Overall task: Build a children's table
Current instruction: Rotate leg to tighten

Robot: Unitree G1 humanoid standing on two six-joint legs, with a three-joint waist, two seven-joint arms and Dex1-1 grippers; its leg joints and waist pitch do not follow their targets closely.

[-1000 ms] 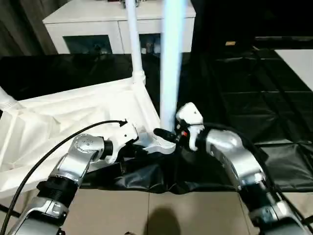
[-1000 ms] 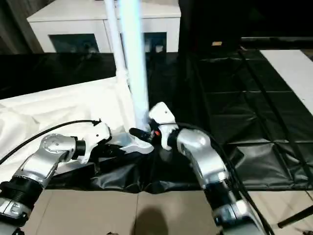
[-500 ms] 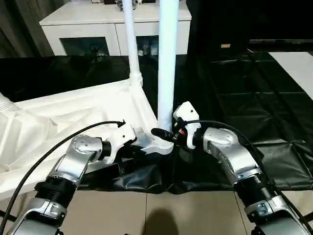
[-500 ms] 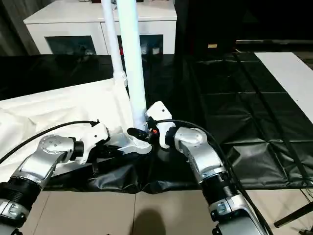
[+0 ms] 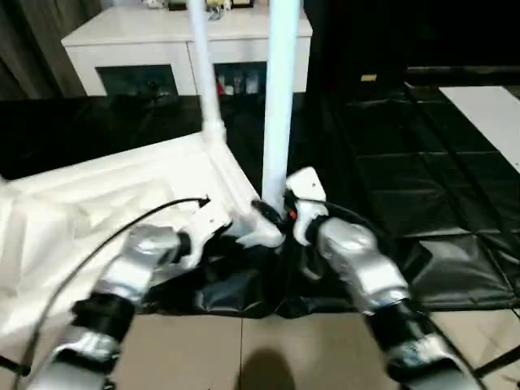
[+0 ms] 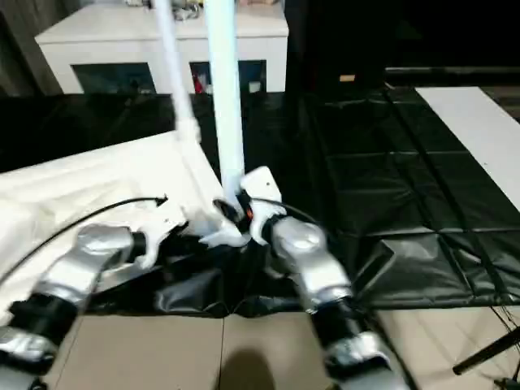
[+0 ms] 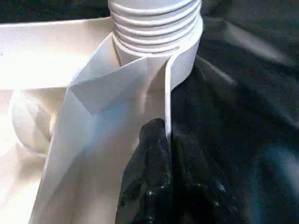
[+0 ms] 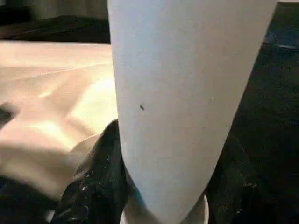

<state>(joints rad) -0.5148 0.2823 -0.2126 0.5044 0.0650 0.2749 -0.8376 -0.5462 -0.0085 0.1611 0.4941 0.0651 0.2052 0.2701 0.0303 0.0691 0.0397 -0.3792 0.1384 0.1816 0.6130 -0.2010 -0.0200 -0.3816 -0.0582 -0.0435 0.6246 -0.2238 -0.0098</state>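
- Over the last second we see the near leg (image 5: 276, 122) stay nearly upright in the corner socket (image 5: 262, 236), while the whole head view shifts with the camera; the right tool (image 5: 272, 213) stays at the leg's base.
- We judge this as the leg being seated and screwed in: in the right wrist view its smooth end goes down into the socket.
- The right tool is clamped on the leg: in the right wrist view one black finger (image 8: 100, 182) lies against one side of the shaft and a dark mass stands at the other side.
- The left tool (image 5: 223, 231) is at the tabletop (image 5: 122, 195) rim just beside the socket; one black finger (image 7: 149, 177) lies against the thin wall below the socket. We cannot tell whether it is closed on that wall or only braced against it.
- The tabletop lies ribs-up on the black-covered desk (image 5: 422, 162), on the left tool's side, its near corner between the two tools.
- A second leg (image 5: 203, 73) stands in the corner beyond the left tool, with a white cabinet (image 5: 122, 49) behind it.
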